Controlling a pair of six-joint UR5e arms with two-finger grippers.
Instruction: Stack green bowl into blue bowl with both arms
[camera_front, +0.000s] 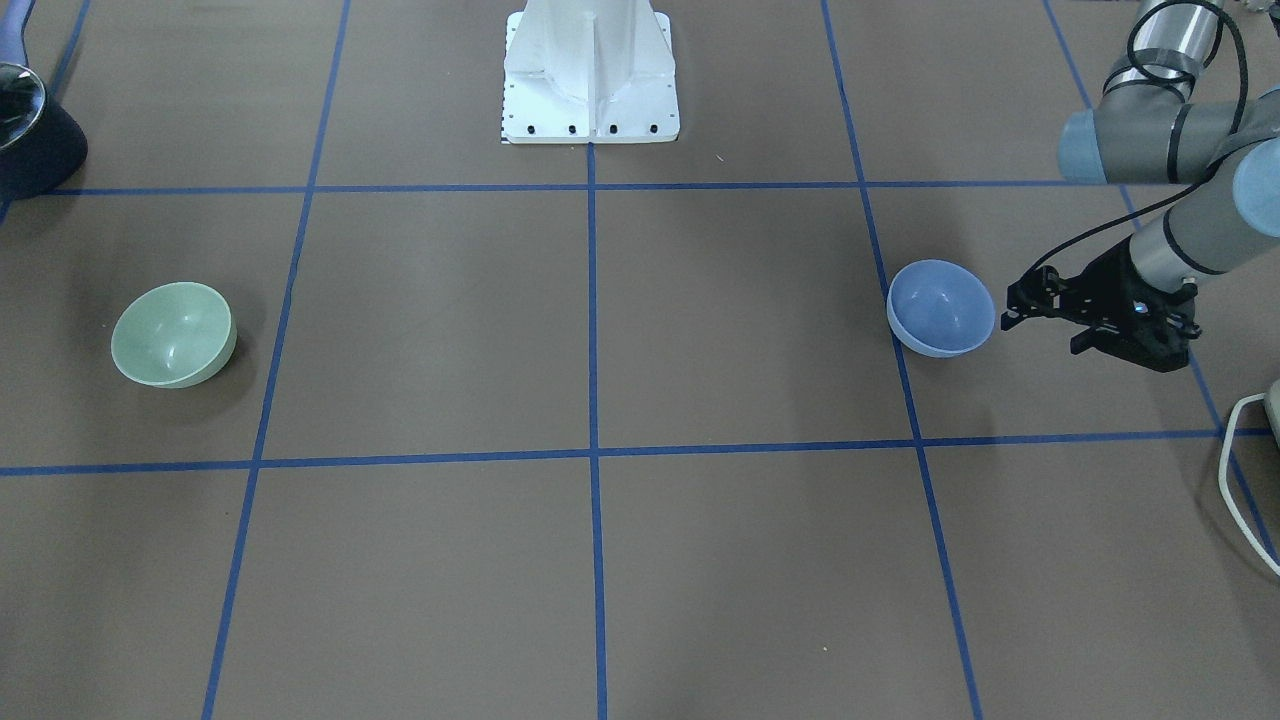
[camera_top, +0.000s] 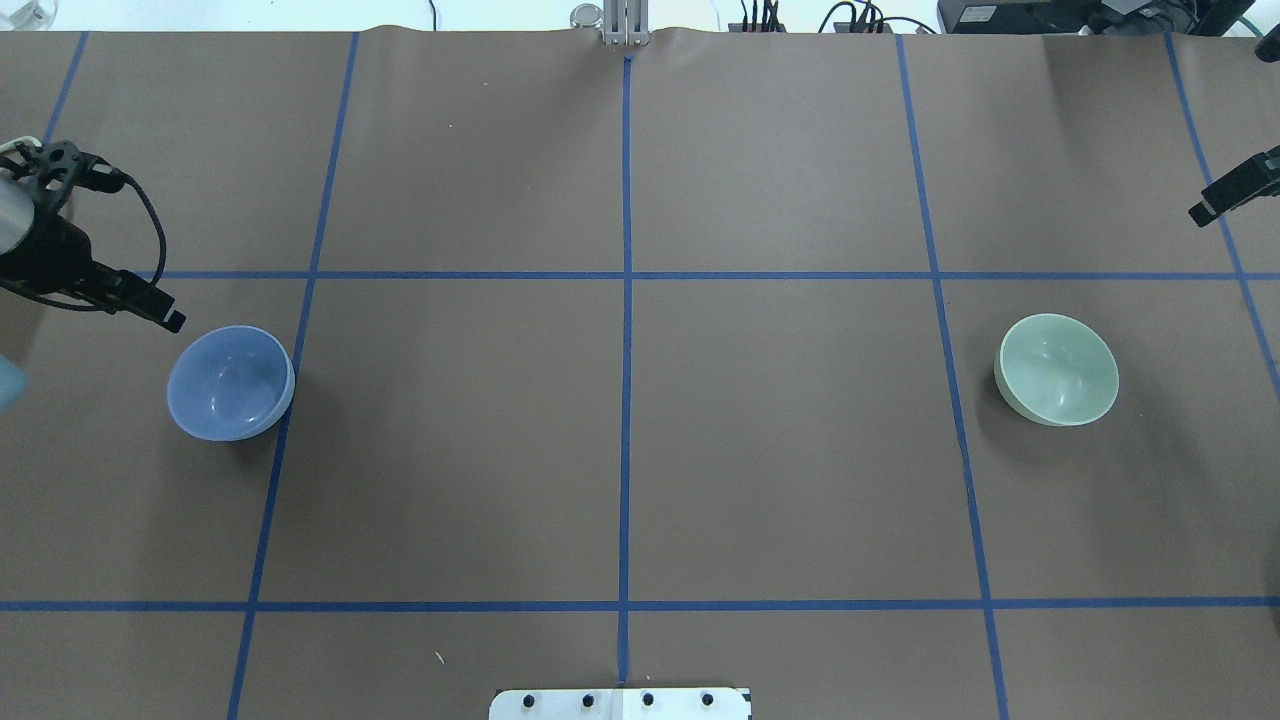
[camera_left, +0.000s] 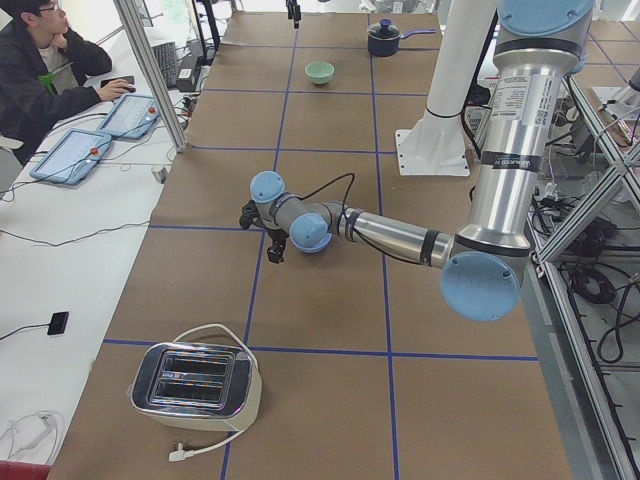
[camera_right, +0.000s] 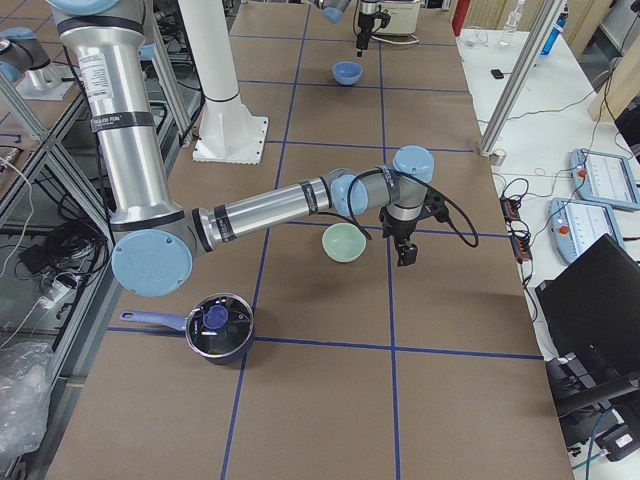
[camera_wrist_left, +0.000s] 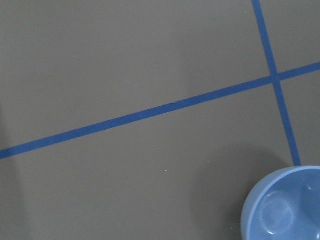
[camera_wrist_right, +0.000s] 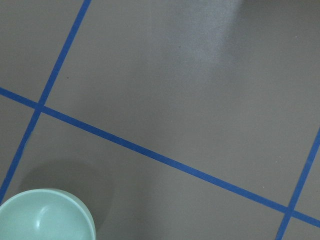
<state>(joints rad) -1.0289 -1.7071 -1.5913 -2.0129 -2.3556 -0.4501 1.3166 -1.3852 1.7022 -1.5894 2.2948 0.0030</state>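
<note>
The blue bowl (camera_front: 940, 307) stands upright on the table, on my left side; it also shows in the overhead view (camera_top: 231, 383) and at the bottom right corner of the left wrist view (camera_wrist_left: 285, 206). My left gripper (camera_front: 1040, 325) hovers just beside it, apart from it, open and empty. The green bowl (camera_front: 173, 333) stands upright far across the table, seen in the overhead view (camera_top: 1058, 369) and the right wrist view (camera_wrist_right: 45, 216). My right gripper (camera_top: 1205, 210) hovers beyond it at the view's edge, apart from it, and looks open and empty.
The white pedestal (camera_front: 590, 75) stands at the middle of the robot's side. A dark pot with a lid (camera_right: 218, 328) sits near the right arm's elbow. A toaster (camera_left: 195, 378) with a white cable (camera_front: 1240, 470) sits at the left end. An operator (camera_left: 40, 60) sits beside the table.
</note>
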